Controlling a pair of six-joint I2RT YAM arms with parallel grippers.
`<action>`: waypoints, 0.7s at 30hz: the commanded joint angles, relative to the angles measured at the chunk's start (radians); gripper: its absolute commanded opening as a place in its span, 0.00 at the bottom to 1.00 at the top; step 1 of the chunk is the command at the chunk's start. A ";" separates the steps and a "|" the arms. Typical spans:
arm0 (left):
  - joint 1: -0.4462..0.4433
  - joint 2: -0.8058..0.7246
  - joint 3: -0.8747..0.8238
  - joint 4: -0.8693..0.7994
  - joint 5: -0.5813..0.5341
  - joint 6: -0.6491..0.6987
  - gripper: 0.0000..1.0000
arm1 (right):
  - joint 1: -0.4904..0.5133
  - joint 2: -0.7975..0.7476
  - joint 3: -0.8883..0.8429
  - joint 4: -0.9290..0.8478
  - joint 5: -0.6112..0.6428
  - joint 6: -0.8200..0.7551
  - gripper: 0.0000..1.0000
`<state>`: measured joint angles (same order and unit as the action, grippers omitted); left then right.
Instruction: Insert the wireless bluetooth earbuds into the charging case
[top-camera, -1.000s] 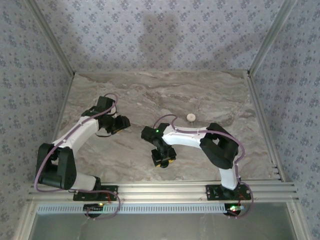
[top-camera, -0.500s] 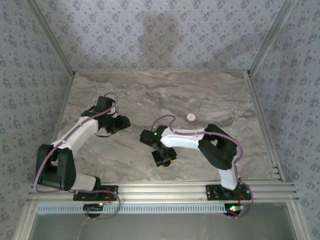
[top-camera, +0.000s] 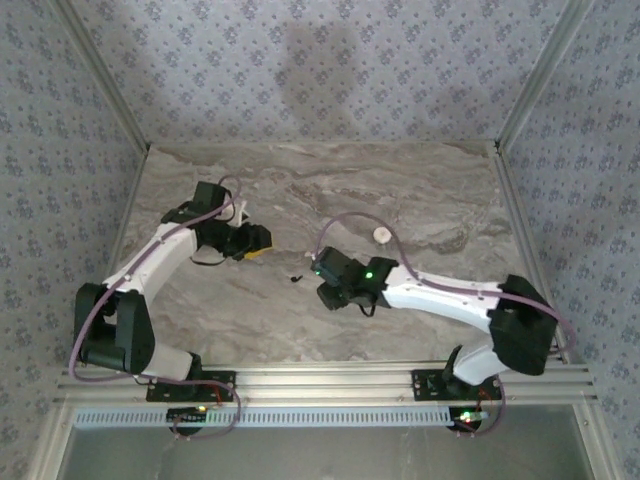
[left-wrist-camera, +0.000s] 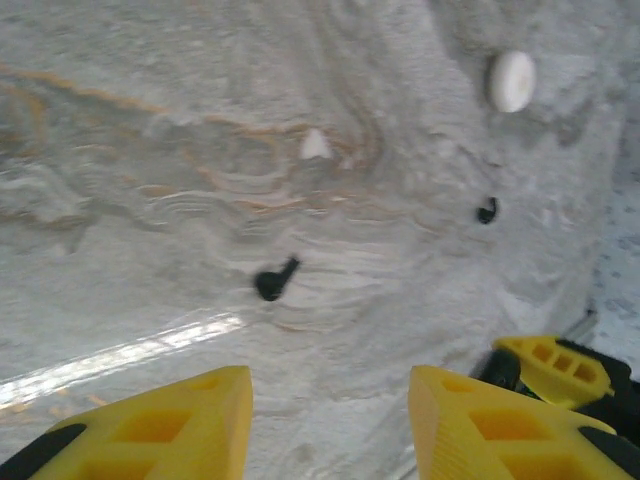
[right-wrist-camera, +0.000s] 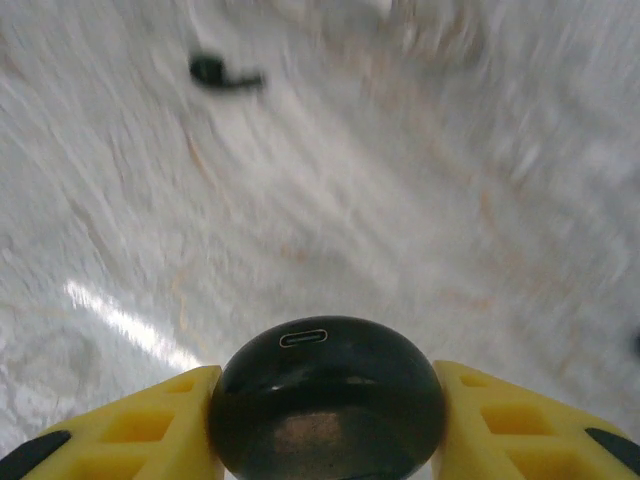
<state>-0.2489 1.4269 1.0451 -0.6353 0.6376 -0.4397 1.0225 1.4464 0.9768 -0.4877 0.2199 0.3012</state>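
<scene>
Stretching farther out than a second ago, the right tool (right-wrist-camera: 325, 445) is gripping the case (right-wrist-camera: 325, 385). Left tool (left-wrist-camera: 330, 420) is hanging open. One black earbud (right-wrist-camera: 225, 72) is lying on the table (left-wrist-camera: 120, 120) beyond the case, a second black earbud (left-wrist-camera: 275, 280) and white disc (left-wrist-camera: 315, 146) farther off.

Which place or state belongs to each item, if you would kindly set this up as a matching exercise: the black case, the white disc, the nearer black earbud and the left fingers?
Things
1. black case
2. white disc
3. nearer black earbud
4. left fingers

Places or states
a. spread apart, holding nothing
b. lying on the table just ahead of the left fingers
c. clamped between the right fingers
d. lying free at the top right of the left wrist view

Pairs: 1-c, 2-d, 3-b, 4-a.
</scene>
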 joint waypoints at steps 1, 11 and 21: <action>-0.005 -0.019 0.069 -0.062 0.153 0.070 0.46 | -0.033 -0.069 -0.050 0.227 0.028 -0.239 0.44; -0.114 -0.021 0.178 -0.130 0.259 0.172 0.46 | -0.057 -0.187 -0.090 0.418 -0.010 -0.520 0.42; -0.196 0.029 0.257 -0.194 0.229 0.205 0.46 | -0.046 -0.190 -0.054 0.426 -0.048 -0.590 0.42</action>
<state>-0.4313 1.4319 1.2690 -0.7902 0.8532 -0.2642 0.9710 1.2659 0.8928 -0.0860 0.1905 -0.2432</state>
